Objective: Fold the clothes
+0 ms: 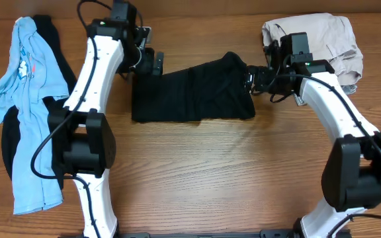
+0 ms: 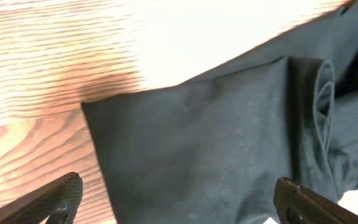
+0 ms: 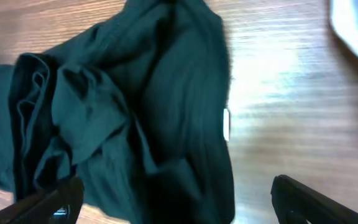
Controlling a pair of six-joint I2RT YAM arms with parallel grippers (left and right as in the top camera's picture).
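A black garment (image 1: 192, 92) lies partly folded in the middle of the wooden table, its right end bunched and raised. My left gripper (image 1: 152, 64) is open just above the garment's top left corner; in the left wrist view the dark cloth (image 2: 204, 143) lies between the spread fingers (image 2: 179, 199). My right gripper (image 1: 253, 79) is open at the garment's right end; the right wrist view shows crumpled folds (image 3: 135, 106) between its fingers (image 3: 176, 199). Neither gripper holds cloth.
A light blue shirt (image 1: 25, 99) lies over another black garment (image 1: 51, 39) at the far left. A beige garment (image 1: 323, 43) sits crumpled at the back right. Bare wooden table (image 1: 217, 172) shows in front of the black garment.
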